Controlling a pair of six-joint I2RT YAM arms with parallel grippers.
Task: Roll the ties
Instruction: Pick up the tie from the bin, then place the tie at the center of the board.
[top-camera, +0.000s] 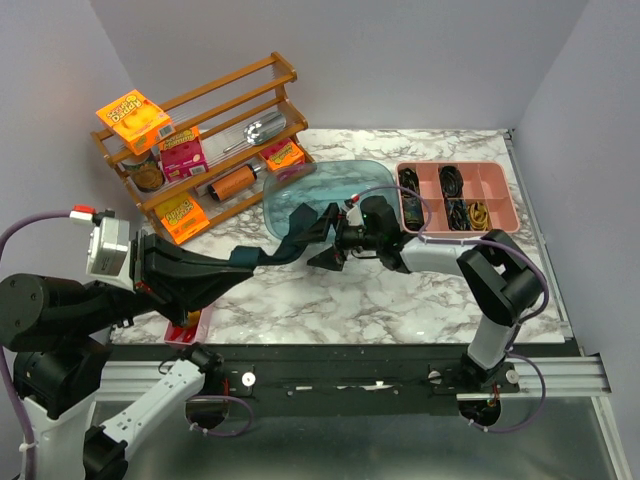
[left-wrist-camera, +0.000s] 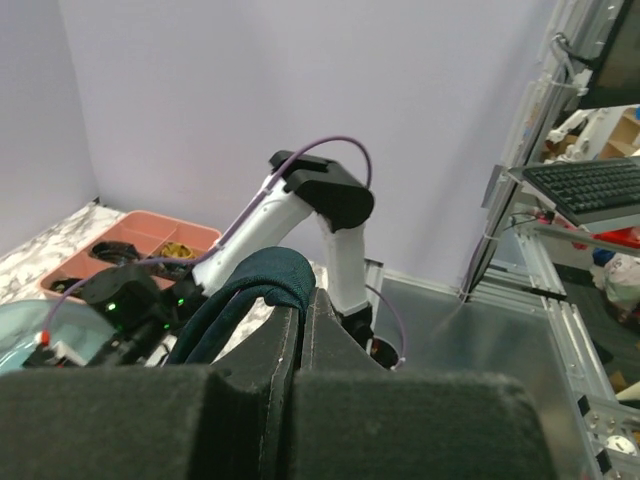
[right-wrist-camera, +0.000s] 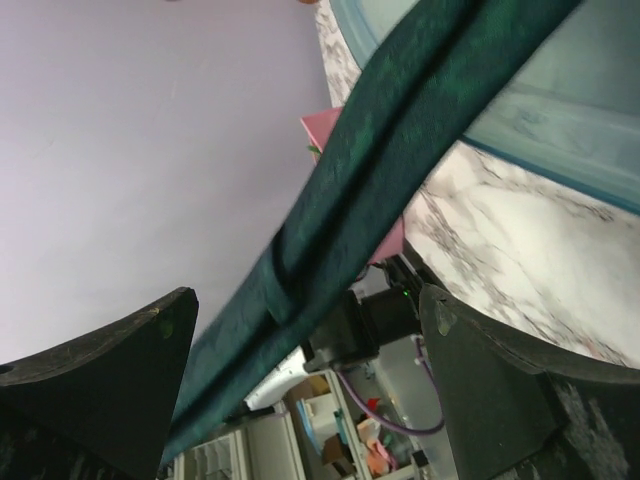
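Top: the tie (top-camera: 285, 240) spans from tub (top-camera: 375, 180) to left gripper (top-camera: 243, 260). Left wrist: jaws pinched shut on a fold (a pull could slip it). Right wrist: right gripper (right-wrist-camera: 305, 300) gapes around the tie, gripping nothing; closing off-centre may bunch it.

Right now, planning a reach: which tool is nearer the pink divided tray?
Right. The right tool sits left of the pink divided tray, open around the teal tie; the left tool, shut on that tie, is farther left.
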